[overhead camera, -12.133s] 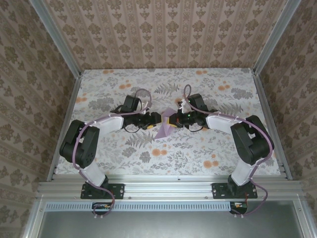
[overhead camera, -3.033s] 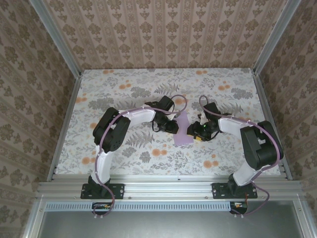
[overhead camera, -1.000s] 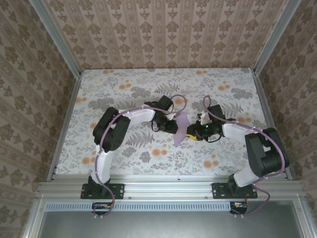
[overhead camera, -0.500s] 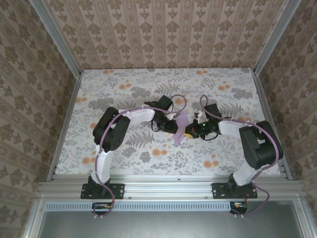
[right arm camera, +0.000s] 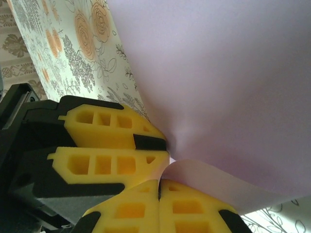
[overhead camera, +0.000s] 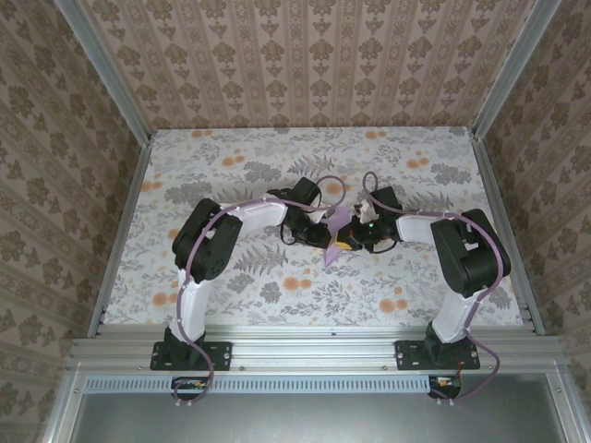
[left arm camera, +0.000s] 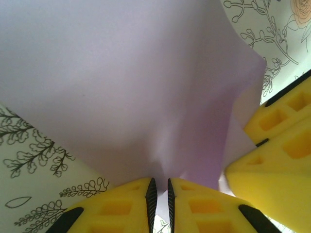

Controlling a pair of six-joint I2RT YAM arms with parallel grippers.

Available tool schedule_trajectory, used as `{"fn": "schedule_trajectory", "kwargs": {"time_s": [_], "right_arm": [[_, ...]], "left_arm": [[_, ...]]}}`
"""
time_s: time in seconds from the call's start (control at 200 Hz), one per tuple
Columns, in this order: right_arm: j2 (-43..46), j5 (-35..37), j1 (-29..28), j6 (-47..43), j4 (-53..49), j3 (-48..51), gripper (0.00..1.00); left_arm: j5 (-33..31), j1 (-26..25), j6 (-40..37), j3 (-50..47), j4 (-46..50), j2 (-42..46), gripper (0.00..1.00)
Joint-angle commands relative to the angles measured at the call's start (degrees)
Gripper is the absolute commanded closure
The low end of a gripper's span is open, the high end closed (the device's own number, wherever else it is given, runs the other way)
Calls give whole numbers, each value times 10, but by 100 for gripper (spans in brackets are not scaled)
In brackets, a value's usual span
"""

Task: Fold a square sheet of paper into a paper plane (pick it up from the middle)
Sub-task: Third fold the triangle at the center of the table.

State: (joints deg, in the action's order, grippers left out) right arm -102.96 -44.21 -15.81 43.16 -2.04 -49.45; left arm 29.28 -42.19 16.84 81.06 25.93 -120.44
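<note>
Pinching from both sides in the top view: left gripper (overhead camera: 322,236) and right gripper (overhead camera: 347,244) meet tip to tip near the middle of the tabletop (overhead camera: 231,157). The square sheet of paper (overhead camera: 335,224) stands creased between them. Can't tell if its low corner touches the tabletop.

Left wrist: left gripper (left arm camera: 159,187) jaws nearly closed, thin slit, nipping the lower edge of the square sheet of paper (left arm camera: 121,82). The sheet fans up and away over the floral tabletop (left arm camera: 29,165). The right gripper's 2 yellow fingers (left arm camera: 277,160) sit just to the right, clamped on the same sheet.

Right wrist: right gripper (right arm camera: 159,183) jaws fully together, with a curled flap of the square sheet of paper (right arm camera: 218,73) coming out at the tips. The left gripper's fingers (right arm camera: 87,177) are just beside on the left, closed on the paper edge.
</note>
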Motion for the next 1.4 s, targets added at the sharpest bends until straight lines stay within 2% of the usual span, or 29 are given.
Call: {"fn": "schedule_trajectory", "kwargs": {"time_s": [0.0, 0.38, 0.905, 1.185, 1.205, 1.395], "right_arm": [[-11, 3, -5, -23, -33, -21, 95], [-29, 19, -9, -67, -101, -50, 93], [-52, 26, -13, -76, -108, -54, 94], [-47, 25, -13, -76, -110, -56, 94], [-46, 25, -14, -76, -110, -56, 94], [-46, 23, -15, -77, -113, -59, 94]], "left_arm": [[-11, 5, -1, -21, 32, -23, 81], [5, 12, 7, -19, 24, -12, 80], [57, 49, 43, -23, -19, 33, 72], [72, 68, 42, 9, -25, 10, 71], [89, 68, 42, 12, -25, 8, 71], [111, 68, 52, 24, -39, 0, 72]]}}
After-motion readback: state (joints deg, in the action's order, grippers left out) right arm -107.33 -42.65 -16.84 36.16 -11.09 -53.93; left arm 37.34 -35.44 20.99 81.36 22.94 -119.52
